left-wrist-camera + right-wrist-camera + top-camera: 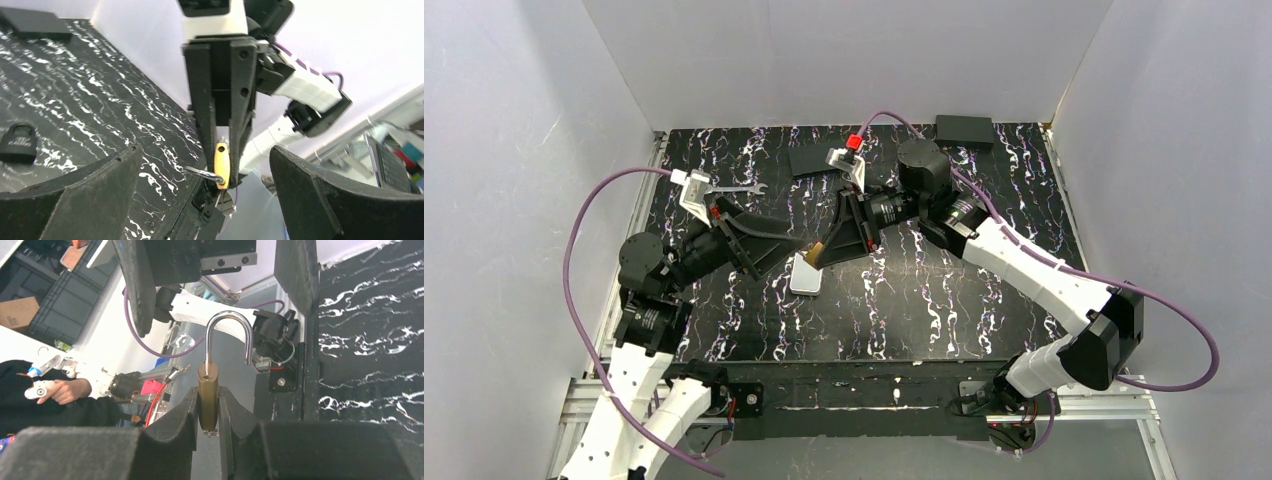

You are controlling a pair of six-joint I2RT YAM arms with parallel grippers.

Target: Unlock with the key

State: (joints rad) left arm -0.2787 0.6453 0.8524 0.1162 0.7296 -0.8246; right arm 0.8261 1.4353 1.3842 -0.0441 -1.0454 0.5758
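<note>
My right gripper (207,395) is shut on a brass padlock (208,400) and holds it in the air above the middle of the table (816,254). The padlock's steel shackle (227,315) stands open, its free end clear of the body. A small metal bit sticks out under the padlock's base; I cannot tell whether it is the key, and no black key head shows. My left gripper (204,150) is open, facing the padlock (222,165), with its fingers wide on either side and touching nothing.
A black padlock (19,142) lies on the marbled table. A silver wrench (736,190) lies at the back left, and a black box (964,130) at the back right. A pale flat rectangle (806,275) lies under the grippers. White walls close in three sides.
</note>
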